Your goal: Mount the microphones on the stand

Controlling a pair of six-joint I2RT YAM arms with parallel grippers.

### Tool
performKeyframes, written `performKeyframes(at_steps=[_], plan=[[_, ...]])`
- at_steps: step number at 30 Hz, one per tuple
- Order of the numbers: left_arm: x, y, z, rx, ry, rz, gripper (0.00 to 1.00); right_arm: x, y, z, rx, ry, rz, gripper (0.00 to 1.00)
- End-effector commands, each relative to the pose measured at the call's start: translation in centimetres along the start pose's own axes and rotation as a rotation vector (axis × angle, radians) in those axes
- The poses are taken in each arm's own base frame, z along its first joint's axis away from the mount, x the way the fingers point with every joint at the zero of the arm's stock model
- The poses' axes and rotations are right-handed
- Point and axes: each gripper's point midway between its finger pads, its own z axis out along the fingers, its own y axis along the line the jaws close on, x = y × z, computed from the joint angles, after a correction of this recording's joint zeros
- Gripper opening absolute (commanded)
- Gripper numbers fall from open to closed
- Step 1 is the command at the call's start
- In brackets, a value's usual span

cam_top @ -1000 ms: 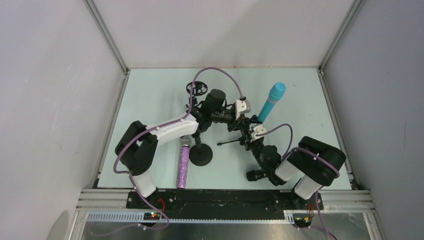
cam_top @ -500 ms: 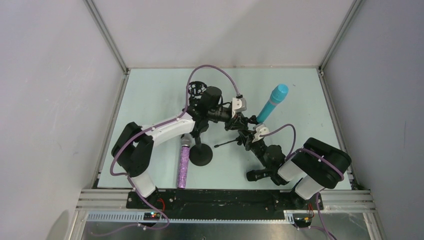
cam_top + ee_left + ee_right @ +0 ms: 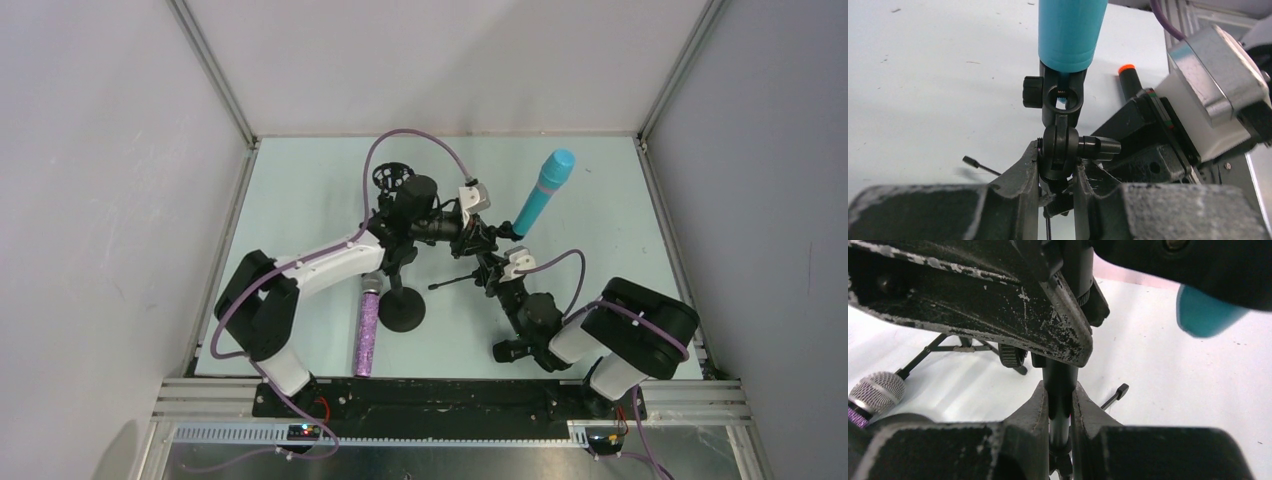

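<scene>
The cyan-blue microphone sits in the black clip on top of a small tripod stand and tilts up toward the far right; it also shows in the left wrist view. My left gripper is shut on the stand's swivel joint just under the clip. My right gripper is shut on the stand's pole lower down. The purple glitter microphone lies on the table at the near left, its silver head toward the back. The black microphone's orange end shows beside the right arm.
A stand with a round black base stands next to the purple microphone. A black round mount stands at the back centre. A thin stand leg sticks out to the left. Grey walls enclose the pale table.
The left arm has risen a little. The cyan microphone and its clip have risen slightly with it. Both grippers stay shut on the stand.
</scene>
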Motion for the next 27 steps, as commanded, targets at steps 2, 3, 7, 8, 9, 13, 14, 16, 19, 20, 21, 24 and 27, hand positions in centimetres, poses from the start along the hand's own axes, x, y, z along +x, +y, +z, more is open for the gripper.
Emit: performKeyframes(at_steps=[2,3,7,8,9,13,14,16,19,20,21,24,27], plan=[[-13.8,-1.9,-3.7,-0.142,-0.377,0.104,0.00,1.9,-3.7,-0.7,0.246,0.072,-0.114,0.00],[-13.8,-1.9,-3.7,-0.162,-0.382,0.097,0.00,1.9,-4.1,-0.7,0.276,0.074,-0.114,0.00],[-13.7,-1.3,-4.2,-0.279,-0.401,0.056,0.00,1.5,-4.7,-0.8,0.338,0.065,-0.098,0.00],[-13.5,-1.1,-4.2,-0.304,-0.402,0.046,0.00,1.4,-4.8,-0.9,0.351,0.063,-0.095,0.00],[-13.5,-1.0,-4.4,-0.322,-0.406,0.037,0.00,1.3,-4.8,-0.9,0.354,0.060,-0.090,0.00],[-13.4,-2.0,-3.8,-0.260,-0.390,0.086,0.00,1.0,-4.3,-1.0,0.298,0.052,-0.087,0.00],[-13.5,-2.4,-3.7,-0.237,-0.388,0.103,0.00,0.8,-3.8,-1.1,0.249,0.044,-0.082,0.00],[-13.6,-3.7,-3.4,-0.160,-0.377,0.163,0.00,0.5,-3.0,-1.3,0.165,0.033,-0.071,0.00],[-13.5,-6.0,-3.3,-0.016,-0.365,0.259,0.00,0.4,-2.2,-1.8,0.039,0.031,-0.056,0.00],[-13.5,-6.1,-3.5,0.009,-0.363,0.278,0.00,0.1,-1.2,-2.0,-0.041,0.023,-0.043,0.00],[-13.5,-7.1,-3.6,0.079,-0.361,0.297,0.00,0.6,-1.5,-2.0,-0.060,0.047,-0.035,0.00],[-13.2,-8.6,-4.3,0.255,-0.341,0.303,0.00,0.7,-0.7,-2.7,-0.162,0.067,-0.015,0.00],[-14.0,-9.0,-5.0,0.330,-0.335,0.275,0.00,0.4,-1.0,-2.8,-0.184,0.065,-0.019,0.00]])
